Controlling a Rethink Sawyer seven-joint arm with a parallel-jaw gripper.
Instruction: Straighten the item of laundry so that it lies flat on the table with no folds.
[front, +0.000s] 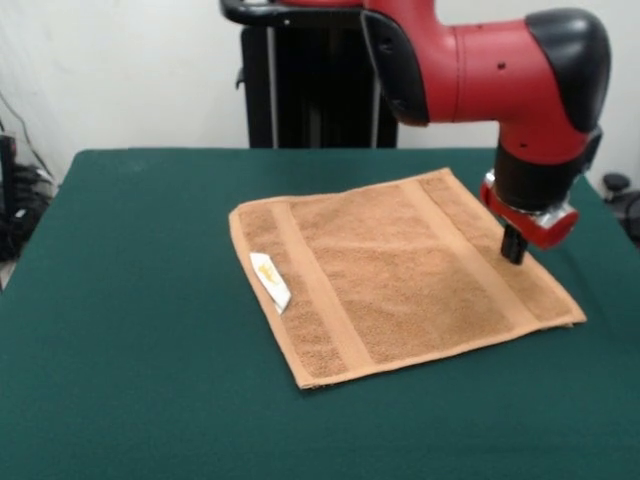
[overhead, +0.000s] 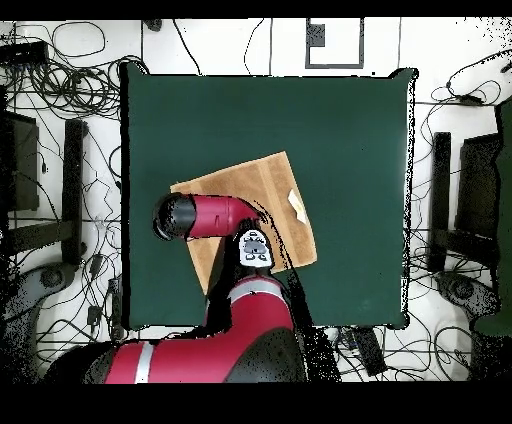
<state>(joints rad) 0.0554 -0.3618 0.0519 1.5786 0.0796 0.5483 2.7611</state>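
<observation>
Green desk (front: 120, 300): towel (front: 400, 270) flat at frame centre, white tag (front: 270, 281) visible. Claw (front: 513, 246) at its right band, state unclear; overhead, arm (overhead: 215, 215) hides the claw.

From my screen the towel (front: 400, 275) is a light orange-tan terry, with two smoother woven bands of the same shade running near opposite edges. Its small tag (front: 270, 281) is white with a faint yellow mark. The table (front: 130, 330) is a plain dark green. The arm (front: 500, 60) is red with black caps and joints.
</observation>
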